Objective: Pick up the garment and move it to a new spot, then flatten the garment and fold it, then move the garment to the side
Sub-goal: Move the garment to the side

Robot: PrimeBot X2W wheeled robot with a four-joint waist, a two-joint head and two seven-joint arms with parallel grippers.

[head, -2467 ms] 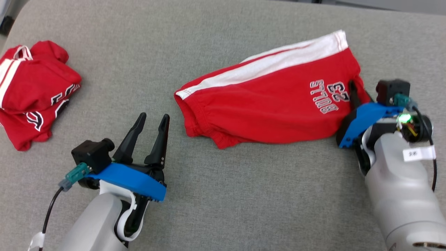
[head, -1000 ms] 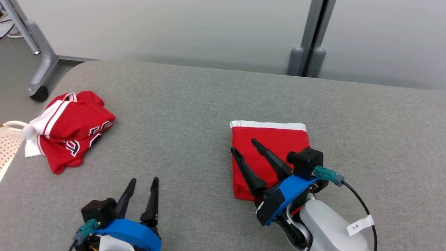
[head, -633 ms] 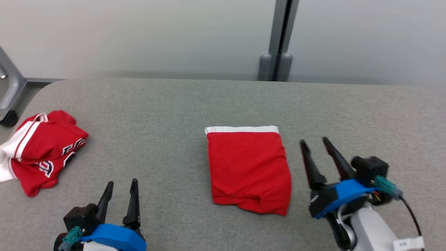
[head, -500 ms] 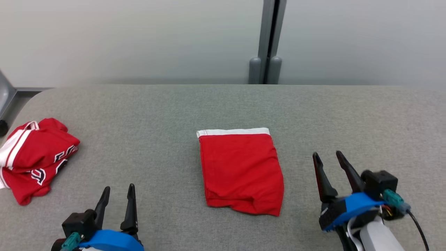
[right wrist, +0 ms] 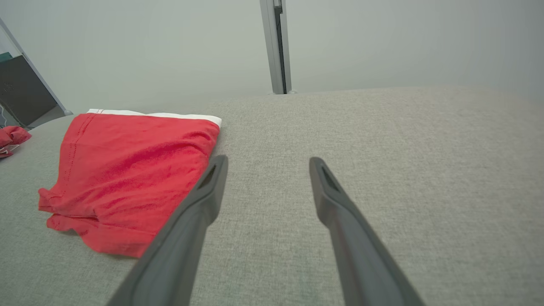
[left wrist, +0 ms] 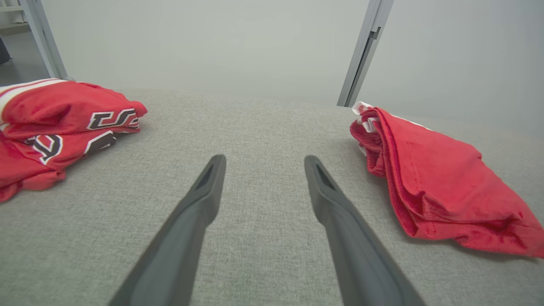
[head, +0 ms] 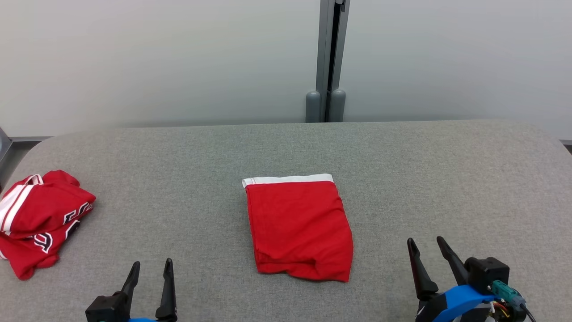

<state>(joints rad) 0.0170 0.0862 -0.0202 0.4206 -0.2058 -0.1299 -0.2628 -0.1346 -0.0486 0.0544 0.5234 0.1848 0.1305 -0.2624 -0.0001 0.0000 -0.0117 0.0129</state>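
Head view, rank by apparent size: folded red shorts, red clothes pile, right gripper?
1. folded red shorts
2. red clothes pile, cropped at the frame edge
3. right gripper, cropped and nearest the camera, so unsure

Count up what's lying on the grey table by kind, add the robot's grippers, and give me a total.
folded red garment: 1
heap of red printed clothing: 1 (number of pieces in it unclear)
grippers: 2, the left gripper and the right gripper, both open
Total: 4
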